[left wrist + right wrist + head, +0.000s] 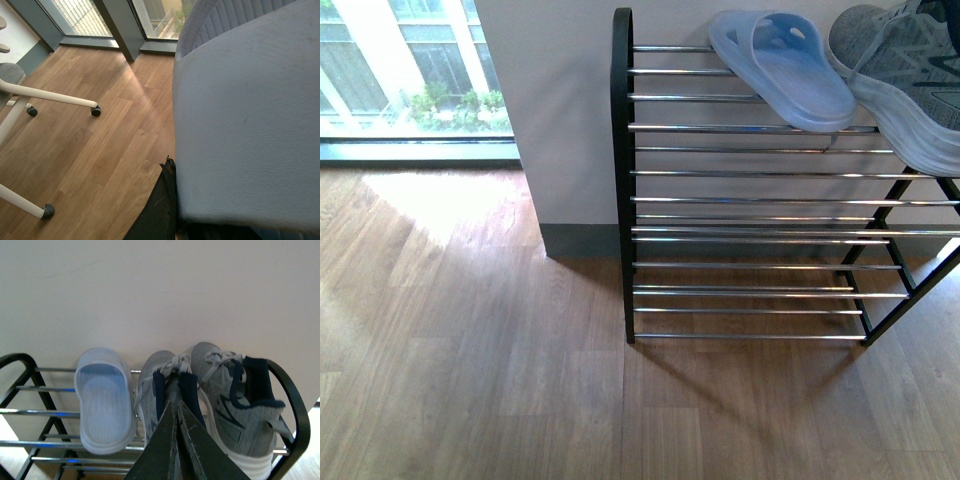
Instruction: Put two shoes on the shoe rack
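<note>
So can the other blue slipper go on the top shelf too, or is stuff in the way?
It can go there too. The racked slide, the middle sneaker and the end sneaker leave the left end of the top row free. The loose slide probably fits there; the lower bars look bare too.

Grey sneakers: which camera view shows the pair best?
The right wrist view: both grey sneakers sit side by side on the shoe rack, laces and navy lining visible. The front view catches one sneaker, cropped at the edge; the left wrist view shows none.
</note>
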`<action>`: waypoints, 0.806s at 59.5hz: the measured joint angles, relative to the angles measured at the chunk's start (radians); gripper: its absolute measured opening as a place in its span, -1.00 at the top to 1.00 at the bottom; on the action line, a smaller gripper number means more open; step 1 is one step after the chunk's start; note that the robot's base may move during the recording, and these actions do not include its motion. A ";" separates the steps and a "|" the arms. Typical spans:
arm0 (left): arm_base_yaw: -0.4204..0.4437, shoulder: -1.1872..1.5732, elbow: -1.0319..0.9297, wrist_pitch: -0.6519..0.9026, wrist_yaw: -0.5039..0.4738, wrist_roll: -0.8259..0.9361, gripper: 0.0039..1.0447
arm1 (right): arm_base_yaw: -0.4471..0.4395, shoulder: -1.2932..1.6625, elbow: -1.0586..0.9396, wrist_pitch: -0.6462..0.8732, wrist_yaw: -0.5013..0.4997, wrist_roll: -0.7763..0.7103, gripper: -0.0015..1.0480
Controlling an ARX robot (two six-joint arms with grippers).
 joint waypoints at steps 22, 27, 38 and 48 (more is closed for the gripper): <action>0.001 0.000 0.000 0.000 -0.002 0.000 0.97 | -0.028 -0.214 -0.185 -0.026 -0.006 0.000 0.97; 0.000 0.000 0.000 0.000 0.000 0.000 0.97 | -0.028 -0.263 -0.216 -0.046 -0.006 0.000 0.97; 0.001 0.000 0.000 0.000 -0.001 0.000 0.97 | -0.028 -0.379 -0.288 -0.082 -0.006 0.000 0.97; 0.000 0.000 0.000 0.000 0.000 0.000 0.97 | -0.028 -0.442 -0.340 -0.113 -0.006 0.000 0.97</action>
